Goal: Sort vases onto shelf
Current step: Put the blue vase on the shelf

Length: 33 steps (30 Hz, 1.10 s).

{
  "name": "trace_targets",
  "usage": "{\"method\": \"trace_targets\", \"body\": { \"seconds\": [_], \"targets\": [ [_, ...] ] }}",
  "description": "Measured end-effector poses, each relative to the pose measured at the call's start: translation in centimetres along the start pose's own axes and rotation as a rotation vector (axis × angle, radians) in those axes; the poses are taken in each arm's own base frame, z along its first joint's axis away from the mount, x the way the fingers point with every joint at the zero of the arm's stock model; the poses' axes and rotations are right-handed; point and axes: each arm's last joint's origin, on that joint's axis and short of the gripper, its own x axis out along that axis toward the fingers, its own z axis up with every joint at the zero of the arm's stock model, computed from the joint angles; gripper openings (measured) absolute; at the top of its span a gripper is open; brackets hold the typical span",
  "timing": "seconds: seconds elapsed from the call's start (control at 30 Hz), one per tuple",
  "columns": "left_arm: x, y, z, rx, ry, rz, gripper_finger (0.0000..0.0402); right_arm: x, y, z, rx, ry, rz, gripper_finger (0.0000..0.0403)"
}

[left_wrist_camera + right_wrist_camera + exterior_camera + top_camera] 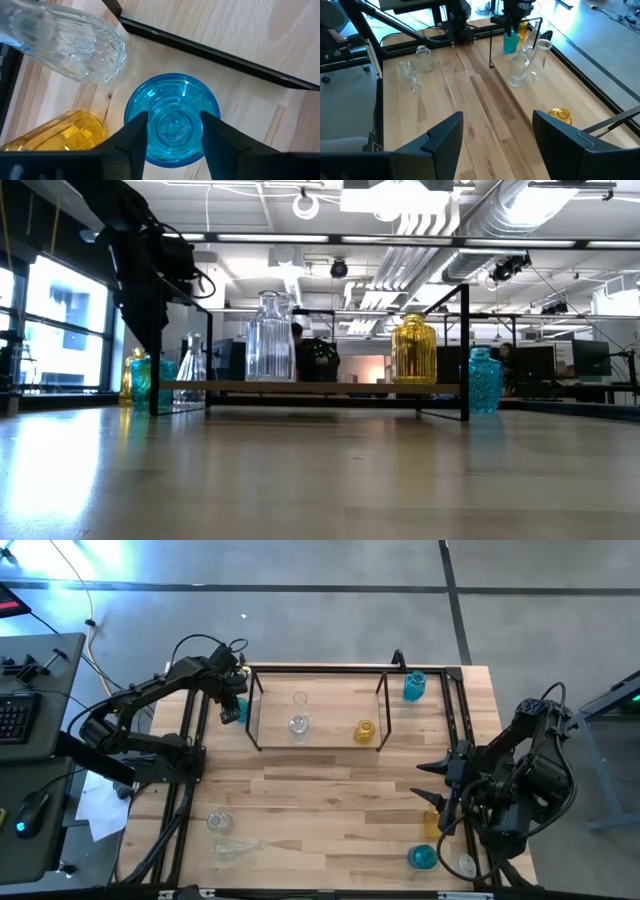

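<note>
The left gripper (172, 130) straddles a blue vase (172, 125) outside the shelf's (255, 705) left end, grip unclear; next, lifting it inside.

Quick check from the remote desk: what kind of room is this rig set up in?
Likely an open-plan lab or office workshop: exposed ceiling ducts, monitors on desks behind the table, a keyboard beside it, and a bare concrete floor.

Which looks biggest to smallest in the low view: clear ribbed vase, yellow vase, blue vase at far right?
1. clear ribbed vase, tallest and widest.
2. yellow vase.
3. blue vase, smallest, but it stands outside the shelf, maybe farther off, so its rank is unsure.
</note>
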Motion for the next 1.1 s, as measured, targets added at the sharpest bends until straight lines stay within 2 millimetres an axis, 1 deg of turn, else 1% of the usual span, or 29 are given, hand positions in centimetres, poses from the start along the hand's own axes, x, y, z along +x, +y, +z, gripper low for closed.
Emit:
{"method": "trace_targets", "body": {
  "seconds": [0.3,0.53,0.73,0.87,1.1],
  "targets": [
    [0.0,0.0,0.0,-0.006,0.003,-0.004,0.0136,0.0,0.0,0.0,-0.004,0.001,0.001,0.0222],
    [-0.4,-0.4,-0.4,-0.022,0.012,-0.007,0.0136,0.0,0.1,0.0,-0.016,-0.001,0.009,0.0222],
    [-1.4,-1.1,-1.2,-0.041,0.028,-0.018,0.0136,0.0,0.2,0.1,-0.038,-0.005,0.016,0.0222],
    [-2.2,-1.5,-1.4,-0.057,-0.001,-0.001,0.0136,0.0,0.2,0.1,-0.043,-0.006,0.019,0.0222],
    [-3.7,-3.0,-2.2,-0.065,-0.012,-0.013,0.0136,0.0,0.3,0.1,-0.05,-0.007,0.019,0.0222]
  ]
}}
